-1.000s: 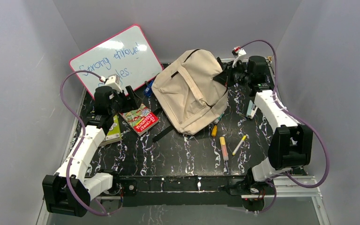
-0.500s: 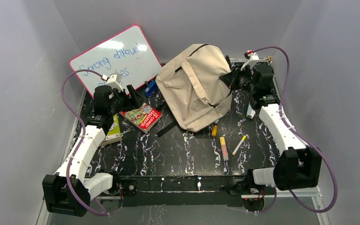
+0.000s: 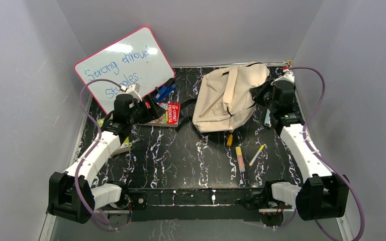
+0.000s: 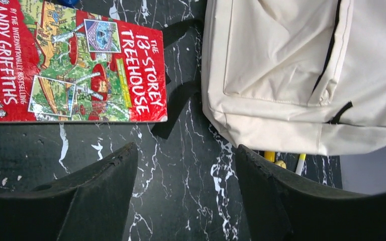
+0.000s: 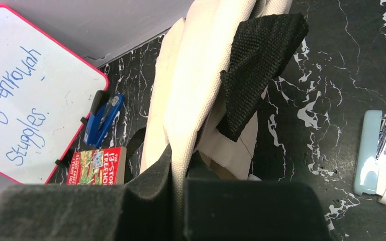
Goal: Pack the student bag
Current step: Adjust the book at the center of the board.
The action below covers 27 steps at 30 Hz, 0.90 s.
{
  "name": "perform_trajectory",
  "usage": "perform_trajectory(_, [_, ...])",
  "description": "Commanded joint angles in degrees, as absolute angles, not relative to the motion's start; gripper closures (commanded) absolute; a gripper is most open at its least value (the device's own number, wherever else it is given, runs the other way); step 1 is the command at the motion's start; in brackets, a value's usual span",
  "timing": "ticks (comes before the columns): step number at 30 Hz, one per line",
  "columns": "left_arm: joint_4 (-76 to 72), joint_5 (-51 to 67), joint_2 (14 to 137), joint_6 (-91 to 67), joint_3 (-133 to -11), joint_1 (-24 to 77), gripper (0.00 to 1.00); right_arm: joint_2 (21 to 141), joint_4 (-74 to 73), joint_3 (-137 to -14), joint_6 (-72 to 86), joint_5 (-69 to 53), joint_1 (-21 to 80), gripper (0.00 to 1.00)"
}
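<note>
1. Beige soft fabric backpack (image 3: 226, 100) sits far right on the black marbled worktop (image 3: 181, 155), its edge clamped in the right fingers (image 5: 140, 206).
2. Left fingers (image 4: 95, 196), open, hover over the red paperback book (image 4: 70, 60).

The student bag (image 3: 226, 98) lies on the table (image 3: 181, 160), with the right gripper (image 3: 259, 96) against its right edge. Left of the bag are a red book (image 3: 172, 113), the left gripper (image 3: 149, 110) above it, a blue stapler (image 3: 165, 91) and a whiteboard (image 3: 123, 68). Nearer than the bag lie three pens (image 3: 240, 158).
</note>
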State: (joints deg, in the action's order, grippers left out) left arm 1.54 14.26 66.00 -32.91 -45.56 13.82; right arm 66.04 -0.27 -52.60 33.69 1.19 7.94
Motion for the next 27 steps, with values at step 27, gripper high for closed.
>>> perform_trajectory(27, [-1.34, -3.50, 120.38, -18.47, -85.47, 26.10, 0.38, 59.29, 5.20, -56.45, 31.17, -12.37, 7.65, 1.00])
